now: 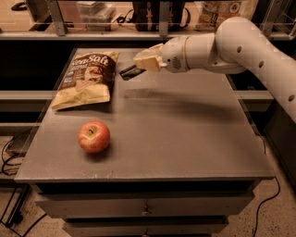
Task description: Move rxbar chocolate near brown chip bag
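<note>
The brown chip bag (pixel 88 78) lies flat at the back left of the grey table (pixel 185 139), its "Sea Salt" lettering facing up. My gripper (pixel 141 67) reaches in from the right on a white arm and is shut on the rxbar chocolate (pixel 131 71), a small black bar. It holds the bar above the table, just right of the bag's upper right corner. The bar's shadow falls on the table below it.
A red apple (pixel 94 136) sits at the front left of the table. A rail and shelf with boxes and bags (pixel 222 9) run behind the table. Drawers (pixel 145 210) are under the front edge. Cables lie on the floor at the left.
</note>
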Motion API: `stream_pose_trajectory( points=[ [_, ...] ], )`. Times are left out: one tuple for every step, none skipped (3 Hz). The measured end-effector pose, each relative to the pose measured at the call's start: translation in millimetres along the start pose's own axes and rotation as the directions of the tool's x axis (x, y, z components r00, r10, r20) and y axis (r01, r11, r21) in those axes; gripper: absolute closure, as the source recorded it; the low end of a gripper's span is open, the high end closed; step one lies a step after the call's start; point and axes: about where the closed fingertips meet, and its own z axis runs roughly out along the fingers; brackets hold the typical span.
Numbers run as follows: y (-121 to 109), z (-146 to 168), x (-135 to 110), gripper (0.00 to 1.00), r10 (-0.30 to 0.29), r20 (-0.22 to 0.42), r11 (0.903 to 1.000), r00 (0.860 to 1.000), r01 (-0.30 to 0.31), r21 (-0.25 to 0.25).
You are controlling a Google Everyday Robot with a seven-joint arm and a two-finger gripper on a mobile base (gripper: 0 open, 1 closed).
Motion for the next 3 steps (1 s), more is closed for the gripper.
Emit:
stream_pose_trajectory(
  points=[
    [16,33,-13,1.00,-0.006,0.065,0.9981,0.998,0.009,-0.061],
    [30,59,-13,0.82,-0.017,0.075,0.9938,0.997,0.025,-0.108],
    [45,80,-5,0.58,-0.006,0.072,0.9901,0.997,0.016,-0.140]
  ],
)
